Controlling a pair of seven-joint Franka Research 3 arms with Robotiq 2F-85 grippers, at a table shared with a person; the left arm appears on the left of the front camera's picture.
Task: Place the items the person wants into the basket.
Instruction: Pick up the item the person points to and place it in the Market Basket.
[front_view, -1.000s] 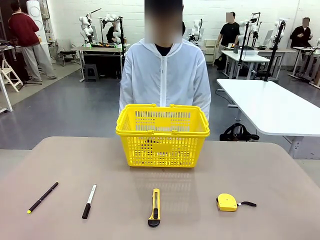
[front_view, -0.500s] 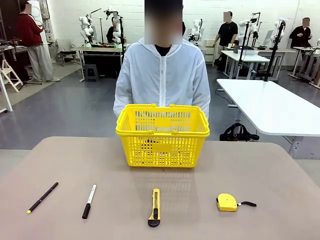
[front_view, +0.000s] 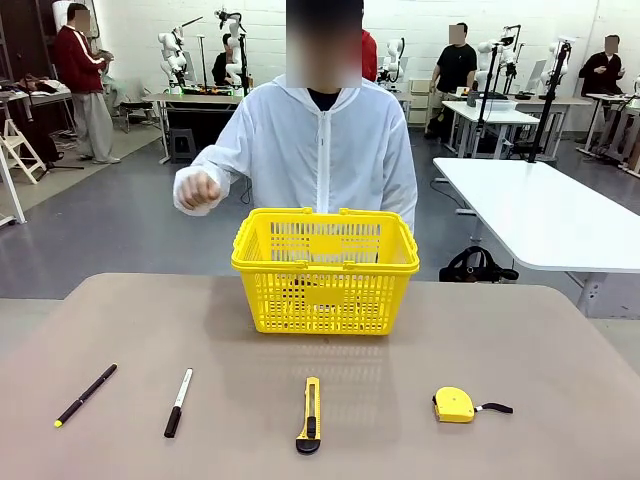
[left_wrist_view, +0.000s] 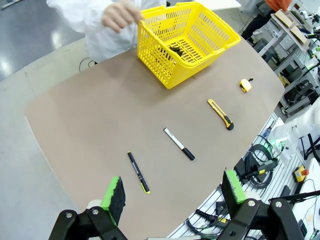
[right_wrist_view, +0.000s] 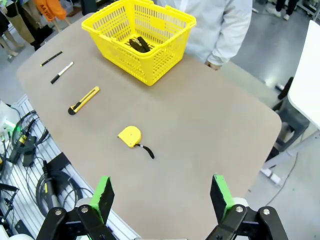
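The left jaws stand wide open with nothing between them, one green pad (left_wrist_view: 114, 192) on each side, high above the near edge of the surface (front_view: 520, 350). The right jaws are spread just as wide and hold nothing either, two pads (right_wrist_view: 104, 195) framing the near corner.

Four tools lie in one row along the near side of the surface, all apart from each other. From the robot's left they are one thin black pen (front_view: 85, 395), one marker (front_view: 178, 402) with its black cap toward the robot, one knife (front_view: 311, 414) lying lengthwise toward the basket, and one yellow tape measure (front_view: 455, 405) with a dark strap trailing to the right. In the left wrist view the pen (left_wrist_view: 138, 172) lies closest to the pads; in the right wrist view the tape measure (right_wrist_view: 130, 136) does.

One basket (front_view: 325, 266) stands upright beyond the row, at the far middle of the surface, well apart from every tool. Something dark (right_wrist_view: 139, 44) lies on its floor; what it is cannot be told.

One person (front_view: 325, 150) stands just behind the basket, one hand (front_view: 198, 188) held up in a loose fist above and to the left of the rim.
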